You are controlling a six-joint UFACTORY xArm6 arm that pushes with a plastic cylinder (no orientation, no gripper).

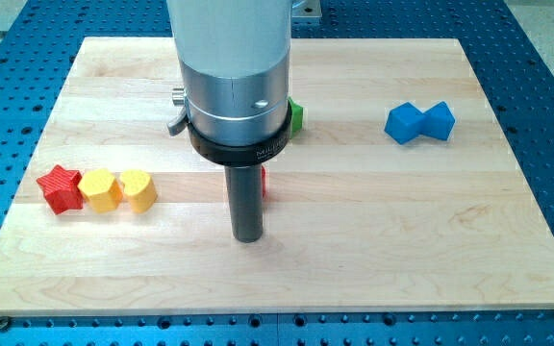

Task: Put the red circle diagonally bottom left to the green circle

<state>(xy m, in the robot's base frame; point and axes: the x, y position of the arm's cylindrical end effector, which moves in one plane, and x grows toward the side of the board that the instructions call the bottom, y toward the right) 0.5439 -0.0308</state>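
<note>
My tip (247, 237) rests on the wooden board (402, 231) near its middle, toward the view's bottom. A thin sliver of a red block (264, 182), its shape hidden, shows just right of the rod, above the tip. A green block (296, 116) peeks out at the right of the arm's body, above the red one; most of it is hidden, so its shape cannot be made out.
A red star (60, 187), a yellow block (99, 189) and a yellow heart-like block (138, 189) sit in a row at the view's left. Two blue blocks (419, 122) touch each other at the upper right. The arm's wide body hides the board's upper middle.
</note>
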